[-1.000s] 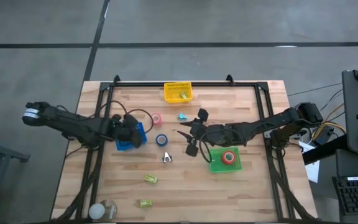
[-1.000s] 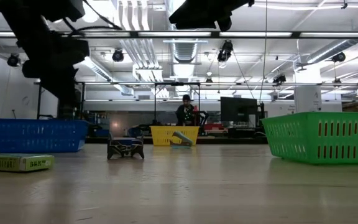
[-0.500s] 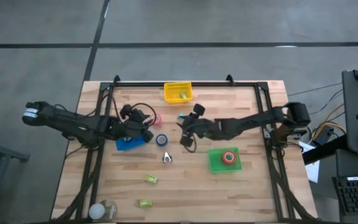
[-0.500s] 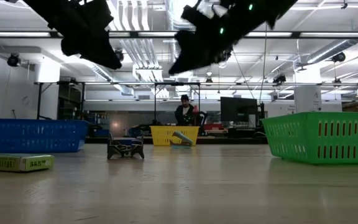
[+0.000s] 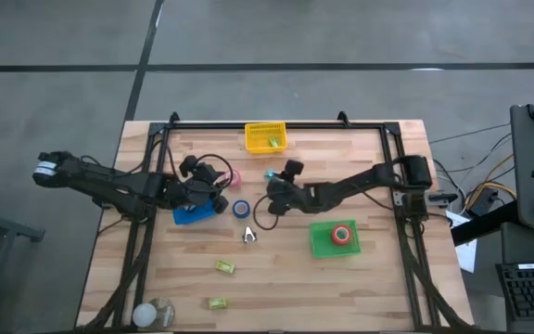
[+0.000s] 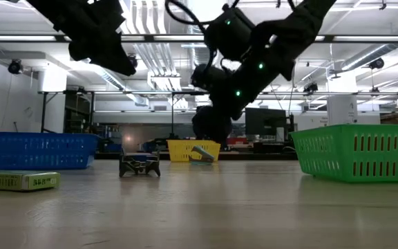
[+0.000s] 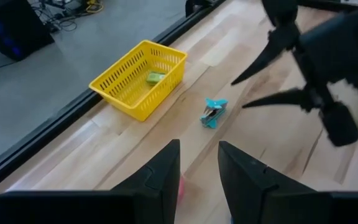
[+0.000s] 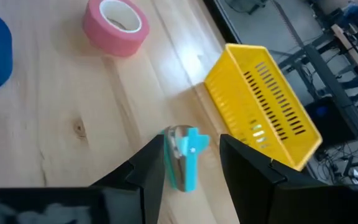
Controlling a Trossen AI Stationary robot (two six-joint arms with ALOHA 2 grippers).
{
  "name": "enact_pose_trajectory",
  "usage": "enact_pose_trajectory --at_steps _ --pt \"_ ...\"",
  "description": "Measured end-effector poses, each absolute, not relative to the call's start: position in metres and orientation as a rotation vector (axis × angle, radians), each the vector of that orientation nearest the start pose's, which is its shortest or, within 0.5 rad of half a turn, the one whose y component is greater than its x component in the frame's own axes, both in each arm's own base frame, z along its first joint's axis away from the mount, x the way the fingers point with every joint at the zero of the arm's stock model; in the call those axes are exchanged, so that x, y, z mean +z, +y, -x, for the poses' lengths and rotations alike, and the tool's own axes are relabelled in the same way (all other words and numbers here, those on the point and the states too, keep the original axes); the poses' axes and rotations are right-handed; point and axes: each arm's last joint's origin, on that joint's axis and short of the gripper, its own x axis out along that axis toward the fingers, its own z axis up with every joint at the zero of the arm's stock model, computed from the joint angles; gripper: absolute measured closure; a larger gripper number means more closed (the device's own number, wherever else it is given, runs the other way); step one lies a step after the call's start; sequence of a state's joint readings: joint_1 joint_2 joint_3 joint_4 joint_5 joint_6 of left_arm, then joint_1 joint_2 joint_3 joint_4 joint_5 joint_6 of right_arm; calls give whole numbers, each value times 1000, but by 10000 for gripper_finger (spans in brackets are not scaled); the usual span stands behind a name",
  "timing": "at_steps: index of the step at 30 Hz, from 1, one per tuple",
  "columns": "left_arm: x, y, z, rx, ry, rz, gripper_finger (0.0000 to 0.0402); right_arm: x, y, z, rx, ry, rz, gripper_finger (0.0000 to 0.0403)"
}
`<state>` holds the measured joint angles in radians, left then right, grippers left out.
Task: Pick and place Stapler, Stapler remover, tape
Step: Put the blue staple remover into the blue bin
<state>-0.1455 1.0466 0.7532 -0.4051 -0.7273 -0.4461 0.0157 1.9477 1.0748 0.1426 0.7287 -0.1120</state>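
The right tool (image 5: 272,188) has come down from high over the middle of the table — where it hung a second ago — and it now sits low over the small teal stapler (image 8: 185,158). In its own wrist view the two dark fingers (image 8: 143,171) stand parted with that stapler framed in the gap between them, nothing gripped. The left tool (image 5: 219,190) has moved off the blue basket (image 5: 189,214) toward the pink tape roll (image 8: 117,25); its fingers (image 7: 160,174) are a little apart and empty. The meaning seems plain: one red tape roll (image 5: 341,234) already lies in the green basket, and the right arm has gone for the next piece, the stapler, which lies just in front of the yellow basket (image 5: 265,137). The blue tape roll (image 5: 240,209) rests between the two tools, and the stapler remover (image 5: 248,236) lies a little nearer the front edge, both untouched. My guess is that a short descent and a squeeze come next — the stapler is small, so the fingers will need to straddle it squarely. In the low view a person (image 6: 206,117) stands far behind the table.
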Motion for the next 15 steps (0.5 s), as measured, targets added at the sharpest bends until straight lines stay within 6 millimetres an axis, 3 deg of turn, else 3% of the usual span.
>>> enact_pose_trajectory --at_steps 7,15 --pt "263 -11 -210 677 477 133 289 117 -17 -395 -635 791 417 254" --pt "263 -11 -210 675 477 129 291 117 -27 -400 -663 786 411 272"
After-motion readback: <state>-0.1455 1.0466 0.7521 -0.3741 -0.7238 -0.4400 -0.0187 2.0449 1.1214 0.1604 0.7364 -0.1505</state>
